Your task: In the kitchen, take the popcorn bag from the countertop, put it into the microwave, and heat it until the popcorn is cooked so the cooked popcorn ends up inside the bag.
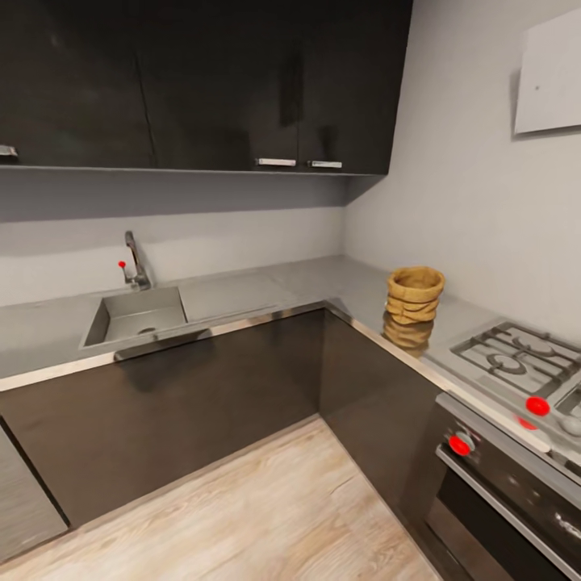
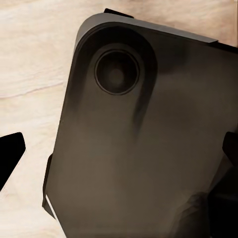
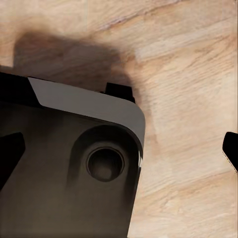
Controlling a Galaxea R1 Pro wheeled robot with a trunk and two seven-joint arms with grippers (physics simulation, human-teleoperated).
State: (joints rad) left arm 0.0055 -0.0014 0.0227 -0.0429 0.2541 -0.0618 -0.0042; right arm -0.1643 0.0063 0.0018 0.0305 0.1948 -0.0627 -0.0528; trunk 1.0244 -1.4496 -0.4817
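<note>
While both wrist cameras look down at pale wood floor [image 3: 188,74] and the robot's dark base [image 2: 148,148], each claw's black fingertips [image 2: 10,153] [image 3: 230,148] stand spread, holding nothing. From the head, the mustard-tan soft popcorn bag [image 1: 415,295] sits at three o'clock on the glossy grey countertop [image 1: 266,286], between steel sink [image 1: 137,315] and gas hob [image 1: 516,355].

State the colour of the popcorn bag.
Mustard-tan, seen best in the head view: the popcorn bag.

countertop [image 1: 266,290]: open around popcorn bag [image 1: 414,295] | gas hob [image 1: 516,355] just beside | wall cabinets [image 1: 202,81] overhead
</note>
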